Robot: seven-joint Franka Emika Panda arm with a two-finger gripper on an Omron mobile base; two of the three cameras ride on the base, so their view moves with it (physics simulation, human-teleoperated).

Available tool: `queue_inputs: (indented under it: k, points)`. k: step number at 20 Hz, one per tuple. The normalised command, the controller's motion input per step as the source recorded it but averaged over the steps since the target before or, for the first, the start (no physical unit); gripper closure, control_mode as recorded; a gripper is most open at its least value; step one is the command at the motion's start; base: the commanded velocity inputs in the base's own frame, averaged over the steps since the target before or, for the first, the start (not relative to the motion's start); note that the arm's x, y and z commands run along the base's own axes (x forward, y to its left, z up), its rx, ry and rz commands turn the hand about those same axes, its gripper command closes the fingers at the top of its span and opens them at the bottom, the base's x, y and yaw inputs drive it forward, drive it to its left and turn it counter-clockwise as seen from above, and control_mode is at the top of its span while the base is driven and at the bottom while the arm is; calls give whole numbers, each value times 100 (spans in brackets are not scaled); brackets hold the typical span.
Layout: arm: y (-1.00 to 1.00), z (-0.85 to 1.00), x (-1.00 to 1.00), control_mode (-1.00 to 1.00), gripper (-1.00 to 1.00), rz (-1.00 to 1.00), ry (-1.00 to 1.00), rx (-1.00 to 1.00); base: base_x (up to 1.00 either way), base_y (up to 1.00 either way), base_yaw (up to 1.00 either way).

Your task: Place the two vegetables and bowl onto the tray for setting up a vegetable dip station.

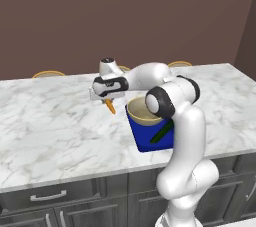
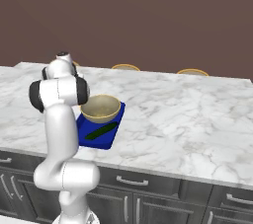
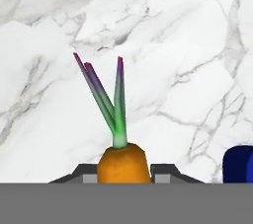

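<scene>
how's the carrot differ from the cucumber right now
The carrot is orange with a green, purple-tipped top; the cucumber is plain dark green. The carrot is clamped in the gripper over the marble counter; the cucumber lies flat on the blue tray beside the bowl. Both are small, slender vegetables.

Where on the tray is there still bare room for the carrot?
The blue tray is crowded: the bowl fills its far half and the cucumber lies across the near half. Bare blue strips remain beside the cucumber, toward the near corners.
</scene>
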Motion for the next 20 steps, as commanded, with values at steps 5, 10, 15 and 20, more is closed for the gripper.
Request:
queue_inputs:
  k: [5, 10, 15, 20]
  points:
    - [-11, 30, -49, -100, 100, 27, 0, 0, 0, 0, 0]
    - [-5, 20, -43, -100, 100, 28, 0, 0, 0, 0, 0]
    - [0, 2, -53, -100, 100, 28, 0, 0, 0, 0, 0]
    - [-10, 2, -64, -100, 100, 24, 0, -2, 0, 0, 0]
